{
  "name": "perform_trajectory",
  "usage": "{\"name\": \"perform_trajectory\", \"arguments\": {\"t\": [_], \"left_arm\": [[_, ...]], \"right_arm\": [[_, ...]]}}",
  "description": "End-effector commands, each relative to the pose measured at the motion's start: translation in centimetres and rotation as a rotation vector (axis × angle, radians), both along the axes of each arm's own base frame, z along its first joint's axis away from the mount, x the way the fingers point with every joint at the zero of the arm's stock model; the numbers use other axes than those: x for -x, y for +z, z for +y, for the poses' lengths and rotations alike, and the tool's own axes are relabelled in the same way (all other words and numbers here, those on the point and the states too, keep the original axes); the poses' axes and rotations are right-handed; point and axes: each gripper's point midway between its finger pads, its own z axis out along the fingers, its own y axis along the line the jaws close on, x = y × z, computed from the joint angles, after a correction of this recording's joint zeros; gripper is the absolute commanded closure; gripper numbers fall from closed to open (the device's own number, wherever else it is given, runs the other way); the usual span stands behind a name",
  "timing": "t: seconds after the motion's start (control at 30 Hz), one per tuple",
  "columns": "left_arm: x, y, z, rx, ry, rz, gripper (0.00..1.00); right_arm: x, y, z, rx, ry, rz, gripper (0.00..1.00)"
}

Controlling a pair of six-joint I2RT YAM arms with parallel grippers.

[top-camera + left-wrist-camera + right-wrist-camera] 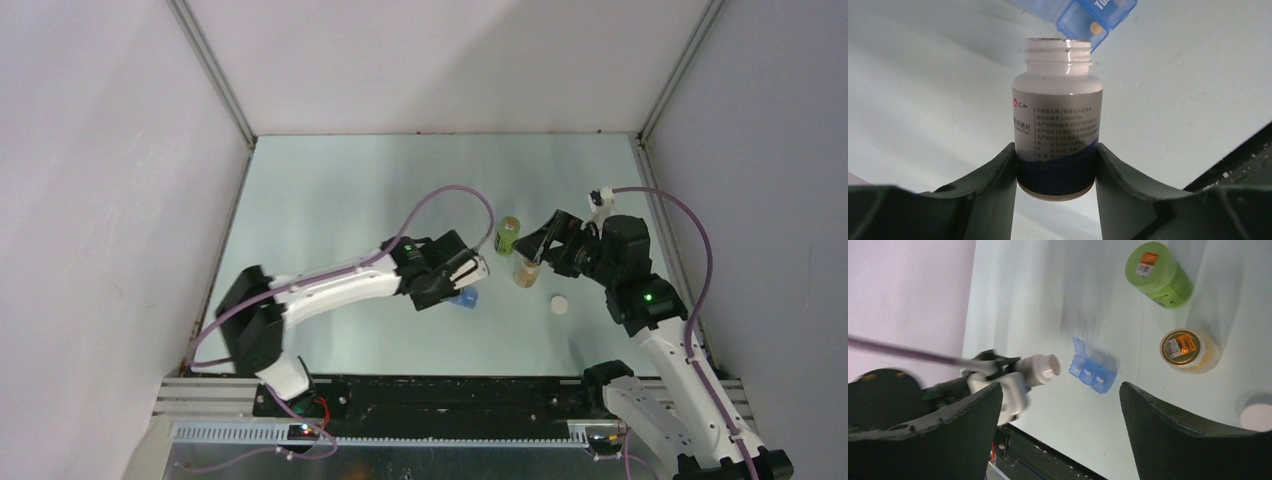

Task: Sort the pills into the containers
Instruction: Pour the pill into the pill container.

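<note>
Left wrist view: left gripper (1055,150) clamps the uncapped bottle (1058,115) low on its body, judged light, rigid, slippery, better held mid-label; right gripper (1060,389) stands wide, empty.

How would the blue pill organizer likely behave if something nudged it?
The blue pill organizer looks like small, thin plastic, so probably light; it would likely slide on the smooth table rather than resist. It lies flat and low, so tipping seems unlikely. Its one raised lid could flap shut if knocked.
</note>
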Motion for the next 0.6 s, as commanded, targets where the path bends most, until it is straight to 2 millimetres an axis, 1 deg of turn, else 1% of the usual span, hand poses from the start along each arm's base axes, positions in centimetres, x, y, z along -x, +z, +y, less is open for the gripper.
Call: {"name": "perform_trajectory", "arguments": {"t": [0.0,0.1,0.13,0.17,0.2,0.23,0.27,0.3,0.33,0.37,0.4,0.43,0.47,0.5,0.53,0.57], "left_arm": [[-1.0,6.3,-1.8,0.331,0.036,-0.187,1.0],[-1.8,8.7,-1.1,0.447,0.083,-0.301,1.0],[-2.0,10.0,-0.9,0.519,0.102,-0.35,1.0],[-2.4,10.8,-0.4,0.548,0.129,-0.395,1.0],[-2.6,12.4,0.1,0.63,0.16,-0.456,1.0],[-3.0,14.1,-0.2,0.717,0.185,-0.506,1.0],[-2.8,14.9,1.0,0.772,0.215,-0.549,1.0],[-3.0,16.9,0.8,0.874,0.232,-0.595,1.0],[-2.5,17.6,1.9,0.932,0.246,-0.626,1.0],[-2.5,19.8,2.0,1.049,0.268,-0.676,1.0],[-2.1,21.2,3.2,1.146,0.288,-0.726,1.0],[-1.9,22.6,3.7,1.227,0.301,-0.759,1.0],[-1.5,22.8,4.8,1.275,0.322,-0.785,1.0],[-1.0,25.0,5.8,1.383,0.337,-0.829,1.0],[-0.9,24.5,6.2,1.396,0.347,-0.839,1.0],[-0.6,25.9,6.8,1.47,0.355,-0.866,1.0]], "right_arm": [[0.1,-0.4,-1.0,0.037,-0.029,-0.001,0.09],[0.0,-1.3,-1.9,0.076,-0.063,0.025,0.09],[-0.2,-1.7,-2.4,0.092,-0.087,0.032,0.09],[-0.2,-2.1,-2.9,0.111,-0.1,0.046,0.09],[-0.4,-2.4,-3.3,0.126,-0.12,0.054,0.09],[-0.4,-2.9,-3.7,0.143,-0.133,0.069,0.09],[-0.5,-3.3,-4.2,0.161,-0.154,0.081,0.09],[-0.5,-3.7,-4.7,0.177,-0.169,0.094,0.09],[-0.6,-4.0,-5.2,0.192,-0.191,0.103,0.09],[-0.6,-4.3,-5.5,0.204,-0.203,0.116,0.09],[-0.6,-4.5,-5.9,0.215,-0.219,0.123,0.09],[-0.6,-4.8,-6.2,0.225,-0.231,0.136,0.09],[-0.6,-5.1,-6.6,0.237,-0.248,0.146,0.09],[-0.6,-5.4,-6.8,0.245,-0.257,0.157,0.09],[-0.5,-5.7,-7.2,0.258,-0.277,0.174,0.1],[-0.5,-6.2,-7.5,0.269,-0.289,0.192,0.1]]}}
